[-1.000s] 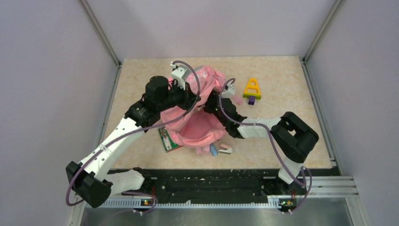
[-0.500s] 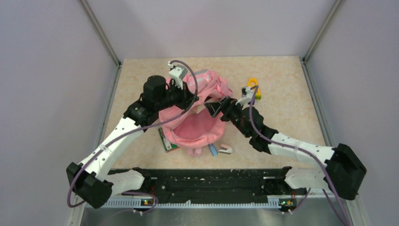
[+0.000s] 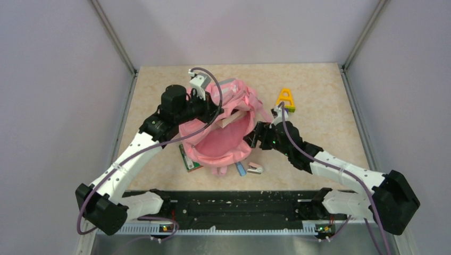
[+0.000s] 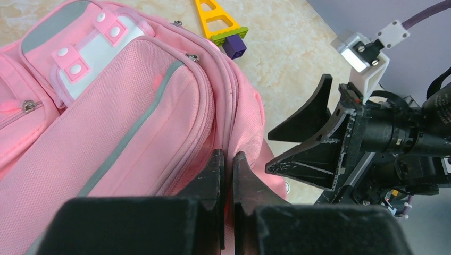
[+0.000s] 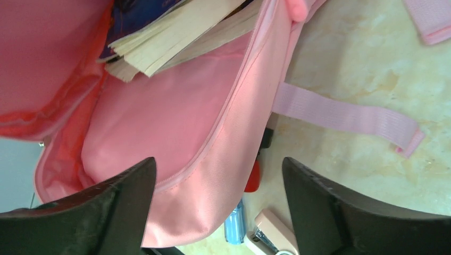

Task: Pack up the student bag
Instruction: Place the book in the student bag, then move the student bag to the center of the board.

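At student bag [image 4: 133,122] flap, left claw [image 4: 227,159] pinched shut on fabric; right claw [image 5: 218,164] gaped empty astride bag's right rim, mouth leftward.

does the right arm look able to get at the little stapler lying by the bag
Probably yes. The right fingers are open over the student bag rim, and the stapler lies uncovered on the table just beside it. A blue item close alongside could make the grab tight.

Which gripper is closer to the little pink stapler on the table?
Right. The right gripper hangs open over the student bag's rim just beyond the stapler; the left gripper pinches the bag's far edge.
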